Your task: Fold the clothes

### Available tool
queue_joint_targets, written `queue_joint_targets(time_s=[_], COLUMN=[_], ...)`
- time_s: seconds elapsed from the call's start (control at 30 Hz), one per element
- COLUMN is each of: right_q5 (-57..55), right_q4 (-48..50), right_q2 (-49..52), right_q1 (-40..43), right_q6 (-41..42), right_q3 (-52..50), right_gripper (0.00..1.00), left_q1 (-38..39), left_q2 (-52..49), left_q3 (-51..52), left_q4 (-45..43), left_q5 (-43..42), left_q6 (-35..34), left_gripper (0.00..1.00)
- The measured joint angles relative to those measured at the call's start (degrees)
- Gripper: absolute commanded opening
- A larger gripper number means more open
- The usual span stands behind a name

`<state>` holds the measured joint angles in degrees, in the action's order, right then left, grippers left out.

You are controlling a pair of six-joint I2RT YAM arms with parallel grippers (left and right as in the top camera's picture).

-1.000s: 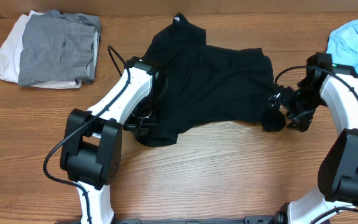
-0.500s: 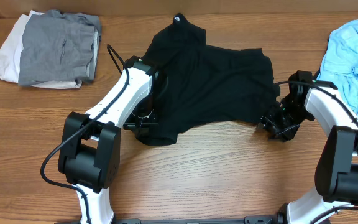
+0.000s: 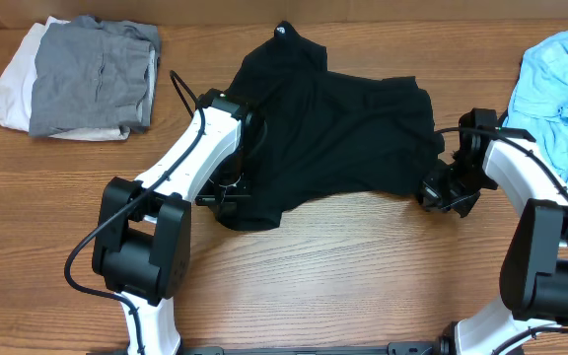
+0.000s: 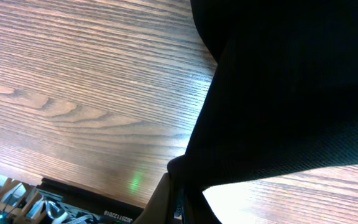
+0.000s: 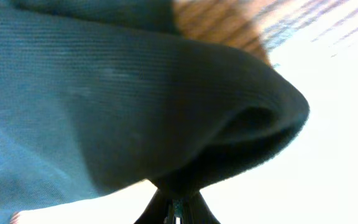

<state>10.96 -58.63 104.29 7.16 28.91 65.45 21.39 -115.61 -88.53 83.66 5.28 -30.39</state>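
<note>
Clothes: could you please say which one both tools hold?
The black shirt in the middle: the left tool and right tool pinch its edges. The grey garment and light blue garment lie aside.

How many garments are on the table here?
4: a black shirt in the centre, a grey garment at the upper left lying on a white garment, and a light blue garment at the right edge. More may be hidden underneath.

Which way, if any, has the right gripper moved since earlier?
Yes. The right gripper drew away from the light blue garment, toward the black shirt, shutting on it.
</note>
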Motion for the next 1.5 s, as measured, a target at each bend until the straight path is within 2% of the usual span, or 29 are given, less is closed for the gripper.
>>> queue_joint_targets(time_s=[0.1, 0.2, 0.33, 0.43, 0.57, 0.97, 1.3, 1.4, 1.47, 1.5], right_q5=[-1.2, -2.2, -3.4, -4.0, -3.9, -4.4, -7.6, -8.3, -8.5, -8.7], right_q4=[-4.2, -9.5, -17.0, -20.2, -21.6, -28.7, -36.9, -35.9, -34.4, -33.6], right_q2=[0.0, 0.0, 0.0, -0.3, -0.6, -2.1, -21.4, -24.5, -26.4, -27.0], right_q1=[1.1, 4.2, 9.3, 11.0, 11.0, 11.2, 12.0, 12.0, 12.0, 12.0], right_q6=[0.6, 0.8, 0.4, -0.5, -1.2, -2.8, -3.3, -3.3, -3.6, -3.8], right_q3=[2.6, 10.0, 22.3, 26.6, 27.1, 27.1, 27.0, 23.1, 18.0, 16.0], right_gripper=[0.04, 0.04, 0.04, 0.04, 0.04, 0.04, 0.04, 0.13, 0.27, 0.32], left_q1=[0.0, -0.2, -1.7, -3.3, -4.2, -4.2, -3.2, -2.4, -2.2, -2.1], left_q2=[0.1, 1.5, 6.8, 11.5, 14.9, 15.1, 15.1, 15.1, 15.2, 15.3], left_q3=[0.0, -0.1, -0.5, -1.0, -1.4, -1.5, -1.5, -1.3, -0.8, -0.6], left_q4=[1.1, 4.0, 6.3, 7.1, 8.1, 12.8, 12.9, 13.0, 13.0, 13.0], left_q5=[0.3, 1.7, 3.6, 4.2, 4.5, 3.1, -0.3, -0.8, -1.0, -1.2], left_q6=[0.5, 0.5, 0.5, 0.5, 0.5, 1.9, 3.8, 4.1, 4.8, 5.2], left_gripper=[0.04, 0.04, 0.04, 0.04, 0.04, 0.04, 0.04, 0.15, 0.21, 0.31])
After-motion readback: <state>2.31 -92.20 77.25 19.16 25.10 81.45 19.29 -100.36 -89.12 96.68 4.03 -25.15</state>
